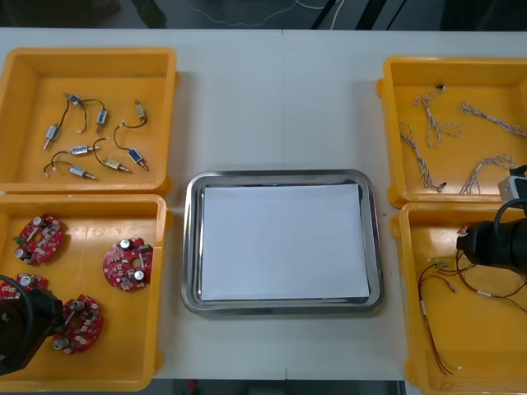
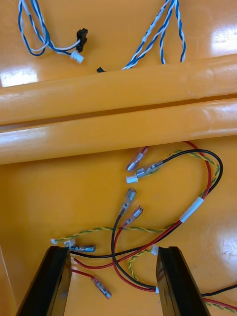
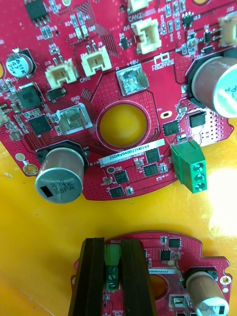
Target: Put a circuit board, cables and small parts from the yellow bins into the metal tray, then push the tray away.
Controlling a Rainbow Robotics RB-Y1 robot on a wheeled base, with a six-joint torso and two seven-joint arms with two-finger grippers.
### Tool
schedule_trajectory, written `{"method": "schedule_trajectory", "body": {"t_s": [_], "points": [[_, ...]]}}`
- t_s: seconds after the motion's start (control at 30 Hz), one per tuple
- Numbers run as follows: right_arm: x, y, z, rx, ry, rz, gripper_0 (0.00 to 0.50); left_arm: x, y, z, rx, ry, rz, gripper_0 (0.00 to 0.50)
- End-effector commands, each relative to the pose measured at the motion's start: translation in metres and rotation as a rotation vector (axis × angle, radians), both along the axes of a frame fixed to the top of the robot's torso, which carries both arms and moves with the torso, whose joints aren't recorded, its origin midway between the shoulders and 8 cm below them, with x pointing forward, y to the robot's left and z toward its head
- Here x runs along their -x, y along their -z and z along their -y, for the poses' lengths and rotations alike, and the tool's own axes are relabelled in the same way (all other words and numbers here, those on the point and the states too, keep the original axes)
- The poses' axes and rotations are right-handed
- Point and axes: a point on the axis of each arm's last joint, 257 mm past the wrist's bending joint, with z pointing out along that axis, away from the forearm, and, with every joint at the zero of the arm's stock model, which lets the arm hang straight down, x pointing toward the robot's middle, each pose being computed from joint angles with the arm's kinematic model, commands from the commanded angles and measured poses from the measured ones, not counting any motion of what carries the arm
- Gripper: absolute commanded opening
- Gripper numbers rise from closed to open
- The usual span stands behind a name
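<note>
My left gripper (image 3: pixel 112 244) is down in the near left yellow bin (image 1: pixel 156 288), shut on the green connector of a round red circuit board (image 3: pixel 187 261). A second board (image 3: pixel 113 98) lies just beyond the fingers. In the front view the left gripper (image 1: pixel 33 325) covers part of the boards (image 1: pixel 128 264). My right gripper (image 2: pixel 112 252) hangs open low over red, black and yellow cables (image 2: pixel 197 207), with strands running between its fingers. It is over the near right bin (image 1: pixel 412 329), seen as the right gripper (image 1: pixel 478 245). The metal tray (image 1: pixel 191 247), white inside, holds nothing.
The far left bin (image 1: pixel 169 99) holds several small metal parts (image 1: pixel 90 136) with black leads. The far right bin (image 1: pixel 391 123) holds twisted blue and white cables (image 1: pixel 436 132), also the blue and white cables (image 2: pixel 158 34) beyond the bin walls (image 2: pixel 118 113).
</note>
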Motion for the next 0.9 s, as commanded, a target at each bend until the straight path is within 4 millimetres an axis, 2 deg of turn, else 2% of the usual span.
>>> {"method": "schedule_trajectory", "body": {"t_s": [0.03,0.17,0.37,0.53,0.77,0.9], "points": [[0.001,-0.014,0.009,-0.019,0.038,0.013,0.500,-0.001,0.001,0.006,-0.028,0.080,0.005,0.000],[0.007,-0.021,0.012,-0.007,0.032,0.011,0.500,-0.001,-0.002,0.004,-0.033,0.083,-0.004,0.000],[0.016,-0.023,0.030,0.006,0.064,0.005,0.500,-0.003,-0.019,-0.004,-0.053,0.091,-0.028,0.000],[0.027,-0.023,0.045,-0.056,0.184,0.002,0.500,-0.009,-0.037,-0.013,-0.077,0.102,-0.046,0.000],[0.036,-0.025,0.057,-0.132,0.341,0.018,0.500,-0.021,-0.066,-0.025,-0.120,0.130,-0.051,0.000],[0.042,-0.020,0.058,-0.218,0.469,0.020,0.500,-0.029,-0.086,-0.028,-0.154,0.167,-0.048,0.000]]}}
